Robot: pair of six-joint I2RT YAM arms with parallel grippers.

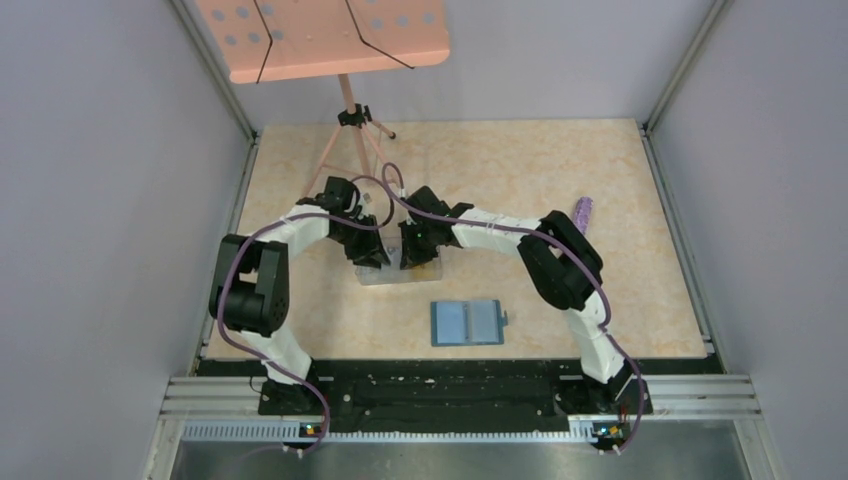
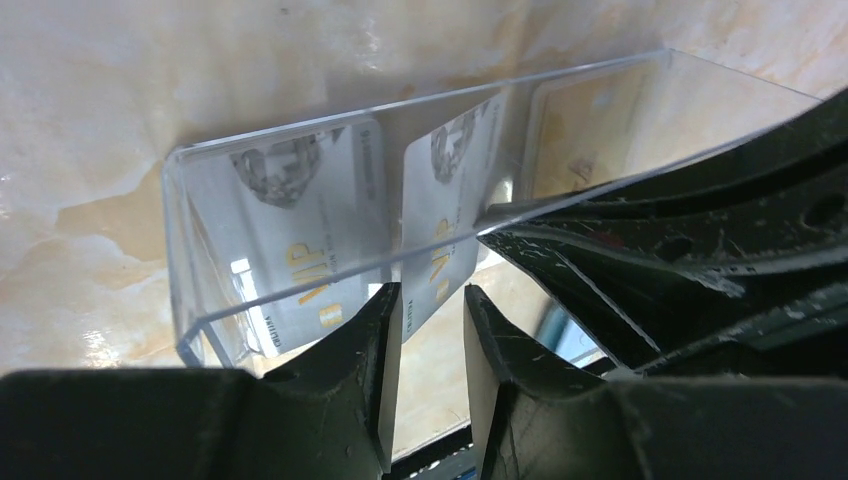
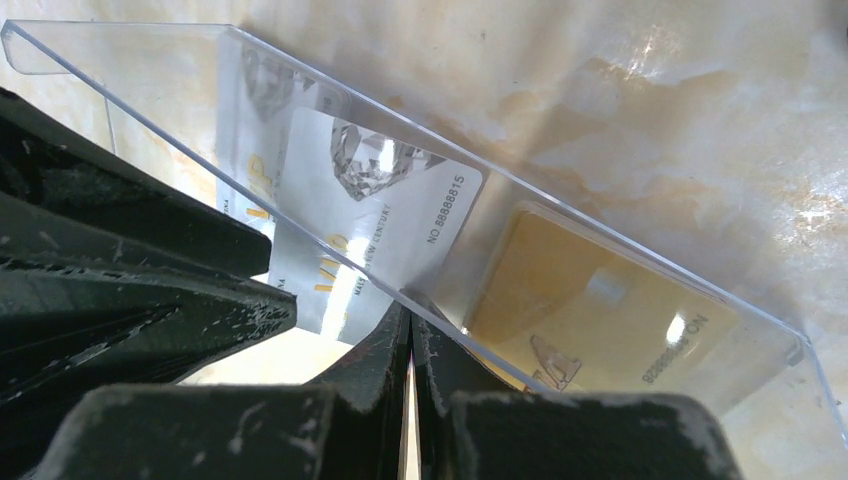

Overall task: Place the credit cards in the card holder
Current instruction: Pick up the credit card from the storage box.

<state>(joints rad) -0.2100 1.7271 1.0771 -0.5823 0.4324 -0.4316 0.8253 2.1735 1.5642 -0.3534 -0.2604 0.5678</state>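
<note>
Several credit cards lie in a clear plastic box (image 1: 398, 273) at mid-table: a silver card (image 2: 290, 230), a second silver card (image 2: 450, 225) and a gold card (image 2: 585, 125). From the right wrist, a silver card (image 3: 390, 215) overlaps another, with the gold card (image 3: 590, 310) beside them. My left gripper (image 2: 432, 292) (image 1: 372, 254) is open at the box's near rim, and the second silver card's corner hangs just past its fingertips. My right gripper (image 3: 410, 318) (image 1: 414, 250) is shut, its tips against the box's long wall. The teal card holder (image 1: 468, 322) lies open and flat nearer the arms.
A pink music stand (image 1: 325, 35) on a tripod rises at the back. A purple object (image 1: 582, 214) lies at the right of the table, beside the right arm's elbow. Grey walls close in both sides.
</note>
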